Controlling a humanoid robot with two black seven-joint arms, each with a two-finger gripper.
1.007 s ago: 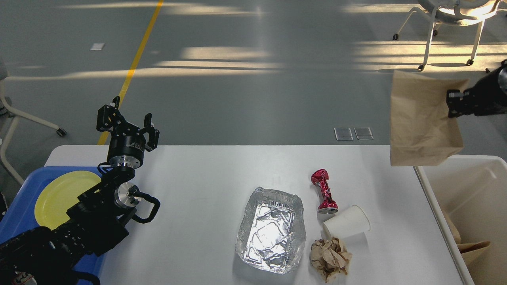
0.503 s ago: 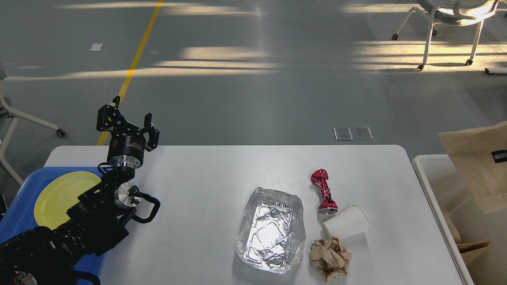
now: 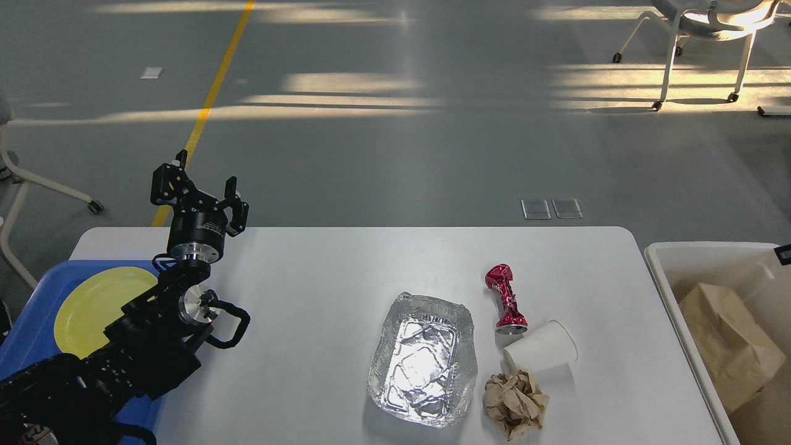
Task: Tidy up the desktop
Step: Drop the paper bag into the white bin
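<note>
The left gripper (image 3: 199,188) hangs with fingers spread and empty above the desktop (image 3: 321,296), at its ten o'clock corner. The right gripper shows only a dark sliver at three o'clock, state indiscernible.

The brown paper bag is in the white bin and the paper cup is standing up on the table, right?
Not quite. The head view shows the paper cup lying on its side on the table, next to the crushed red can. The brown paper bag is indeed in the white bin.
</note>
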